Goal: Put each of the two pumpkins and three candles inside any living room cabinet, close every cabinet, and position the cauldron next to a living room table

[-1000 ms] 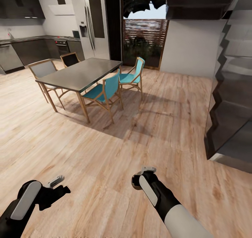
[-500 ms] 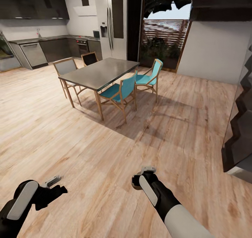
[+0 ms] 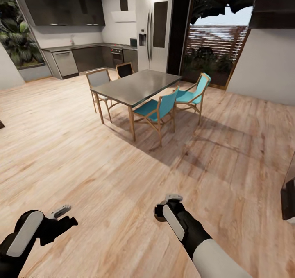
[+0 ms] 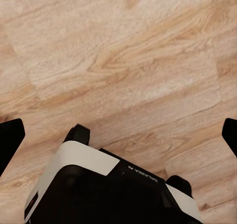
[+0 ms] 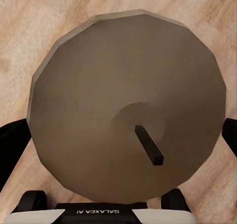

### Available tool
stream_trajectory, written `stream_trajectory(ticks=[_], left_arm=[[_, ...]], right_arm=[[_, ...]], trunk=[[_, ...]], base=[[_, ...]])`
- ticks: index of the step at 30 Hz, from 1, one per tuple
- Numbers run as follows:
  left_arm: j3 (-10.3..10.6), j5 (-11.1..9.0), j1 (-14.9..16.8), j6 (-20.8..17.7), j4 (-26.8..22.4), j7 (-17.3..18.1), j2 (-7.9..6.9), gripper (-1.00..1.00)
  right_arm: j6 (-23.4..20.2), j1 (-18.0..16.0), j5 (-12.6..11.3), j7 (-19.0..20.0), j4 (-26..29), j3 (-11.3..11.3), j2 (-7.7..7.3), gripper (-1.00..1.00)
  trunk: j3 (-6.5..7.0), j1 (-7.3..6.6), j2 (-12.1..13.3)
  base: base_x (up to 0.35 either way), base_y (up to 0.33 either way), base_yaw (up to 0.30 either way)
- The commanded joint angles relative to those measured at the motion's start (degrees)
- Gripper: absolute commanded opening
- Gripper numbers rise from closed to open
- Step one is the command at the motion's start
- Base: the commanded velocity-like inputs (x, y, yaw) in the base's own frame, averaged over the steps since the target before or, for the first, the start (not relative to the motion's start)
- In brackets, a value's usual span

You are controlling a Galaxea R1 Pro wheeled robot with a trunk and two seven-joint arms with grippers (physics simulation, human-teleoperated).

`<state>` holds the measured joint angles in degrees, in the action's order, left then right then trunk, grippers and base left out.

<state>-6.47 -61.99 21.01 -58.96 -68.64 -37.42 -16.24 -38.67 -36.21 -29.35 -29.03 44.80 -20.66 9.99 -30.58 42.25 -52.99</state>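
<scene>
Grey-brown, faceted and round, a candle (image 5: 128, 105) with a short dark wick sits clamped between the right gripper's (image 3: 164, 206) fingers. Left gripper (image 3: 61, 212) spread wide, empty, over pale wood-plank floor (image 3: 102, 167). Ahead: grey dining table (image 3: 137, 85), teal chairs (image 3: 157, 110).

I see an evenly bright room, daylight coming through the glass door (image 3: 211, 53) behind the table (image 3: 137, 87). Soft shadows of table and chairs (image 3: 157, 110) fall toward me on the floor (image 3: 102, 167). Straight lines lean at the head view's edges. My right wrist view looks soft.
</scene>
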Motion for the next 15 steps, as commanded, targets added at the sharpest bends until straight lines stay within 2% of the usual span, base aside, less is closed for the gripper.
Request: stream_trajectory(ticks=[1, 8, 15], left_arm=[[0.0, 0.0, 0.0, 0.0, 0.0, 0.0, 0.02, 1.0], [0.1, -0.5, 0.0, 0.0, 0.0, 0.1, 0.02, 1.0], [0.1, -0.7, 0.0, 0.0, 0.0, 0.1, -0.02, 1.0]], right_arm=[[0.0, 0.0, 0.0, 0.0, 0.0, 0.0, 0.0, -1.0], [0.2, 0.0, 0.0, 0.0, 0.1, 0.0, 0.0, -1.0], [0.6, 0.0, 0.1, 0.0, 0.1, -0.1, 0.0, -1.0]], trunk=[[0.07, 0.0, 0.0], [0.55, 0.0, 0.0], [1.03, 0.0, 0.0]], base=[[0.0, 0.0, 0.243], [0.019, 0.0, 0.242], [0.182, 0.063, 0.238]])
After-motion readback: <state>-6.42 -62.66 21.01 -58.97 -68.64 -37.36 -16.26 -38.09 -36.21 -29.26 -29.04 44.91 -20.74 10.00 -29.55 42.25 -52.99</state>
